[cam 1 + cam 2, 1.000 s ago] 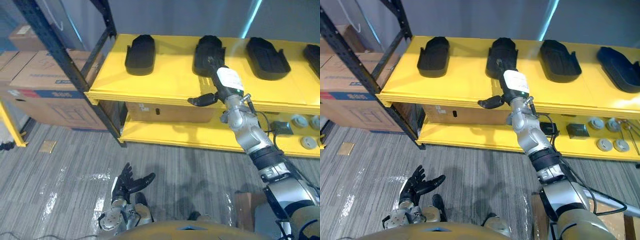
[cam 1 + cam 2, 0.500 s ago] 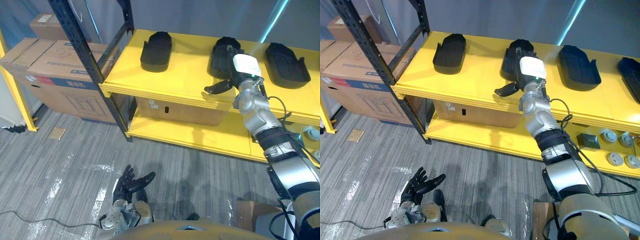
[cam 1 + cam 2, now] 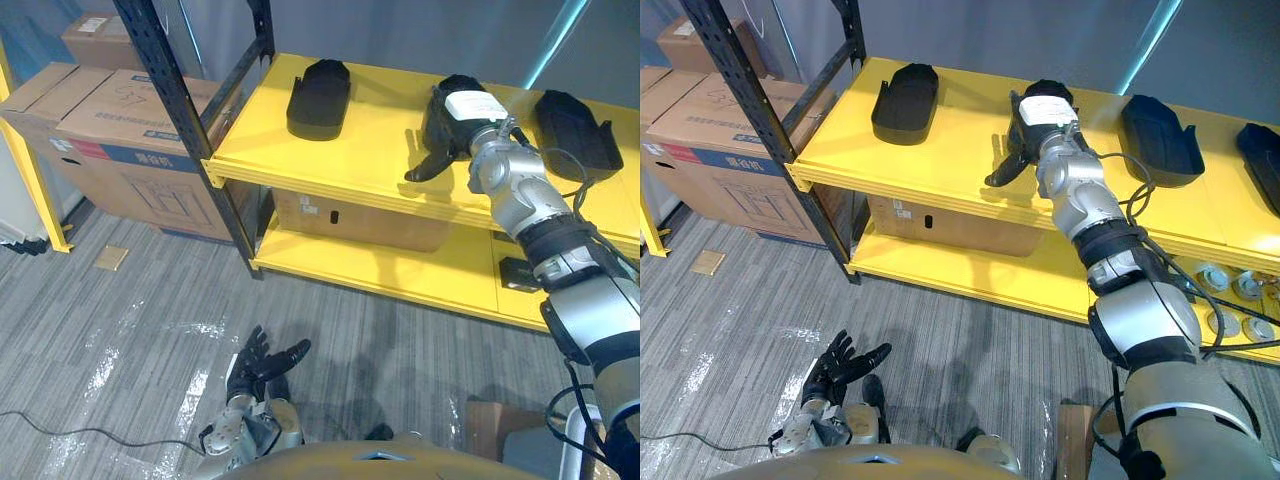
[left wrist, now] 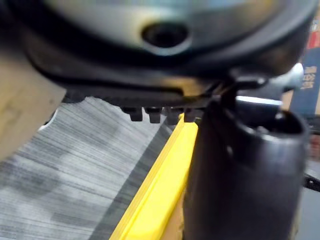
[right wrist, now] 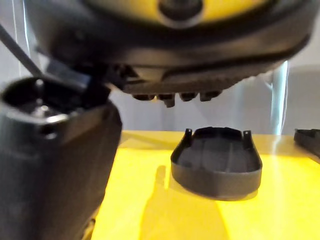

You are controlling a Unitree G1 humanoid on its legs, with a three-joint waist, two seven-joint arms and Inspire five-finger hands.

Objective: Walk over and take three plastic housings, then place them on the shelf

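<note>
Black moulded plastic, shallow and shoe-shaped: left housing [image 3: 318, 85], middle housing [image 3: 450, 83] and right housing [image 3: 573, 122] lie in a row on the glossy yellow shelf [image 3: 370, 140]. Right robot hand [image 3: 468, 108] rests over the middle housing, upper centre; it is open, holding nothing. Left robot hand [image 3: 262, 362] hangs low, fingers spread, holding nothing, above ribbed grey floor [image 3: 120, 320]. Cardboard boxes [image 3: 100, 130] and a black rack post [image 3: 190, 110] stand upper left.
</note>
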